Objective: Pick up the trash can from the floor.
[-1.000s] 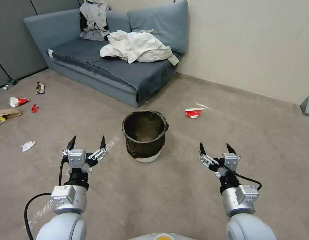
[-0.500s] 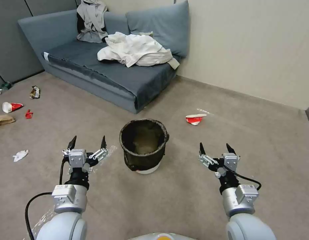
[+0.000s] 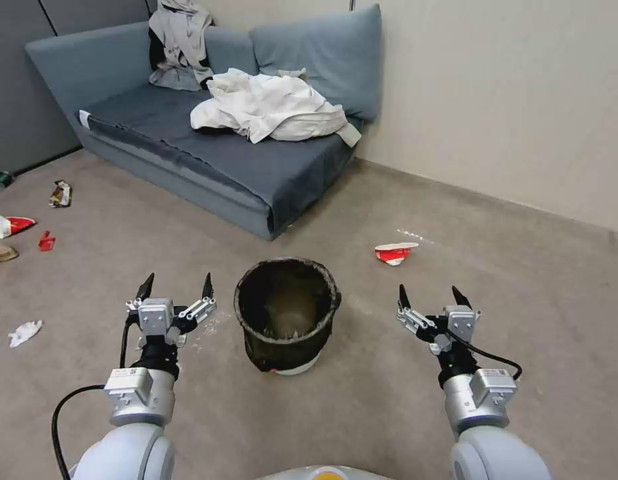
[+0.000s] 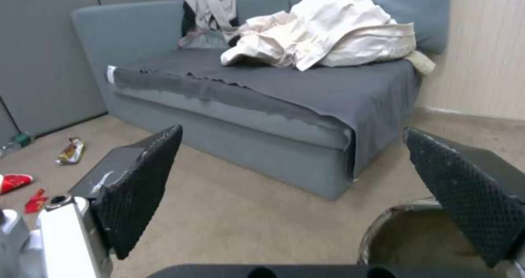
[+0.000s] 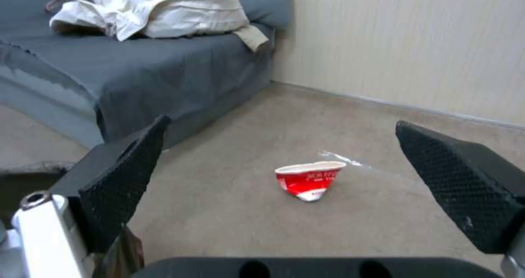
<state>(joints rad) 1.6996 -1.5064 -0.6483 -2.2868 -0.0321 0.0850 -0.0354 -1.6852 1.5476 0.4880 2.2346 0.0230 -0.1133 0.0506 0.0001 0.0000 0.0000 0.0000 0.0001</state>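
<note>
The trash can (image 3: 287,315), a small white bin with a dark bag folded over its rim, stands upright on the carpeted floor (image 3: 362,413) straight ahead, between my two arms. My left gripper (image 3: 175,287) hovers open just left of the can, apart from it. My right gripper (image 3: 433,297) is open farther off on the can's right. In the left wrist view the can's rim (image 4: 405,224) shows behind one open fingertip (image 4: 465,187). The right wrist view has both fingers (image 5: 117,183) spread wide, with nothing between them.
A grey-blue sofa (image 3: 209,153) with heaped clothes (image 3: 269,107) stands beyond the can. A crushed red-and-white cup (image 3: 394,253) lies on the floor to the right, also seen as the cup (image 5: 309,179). More litter (image 3: 15,230) is scattered far left. A beige wall (image 3: 509,100) runs behind.
The whole head view has shifted: the camera moved forward, so the trash can now sits nearer and lower, level with both grippers. The grippers keep their open pose.
</note>
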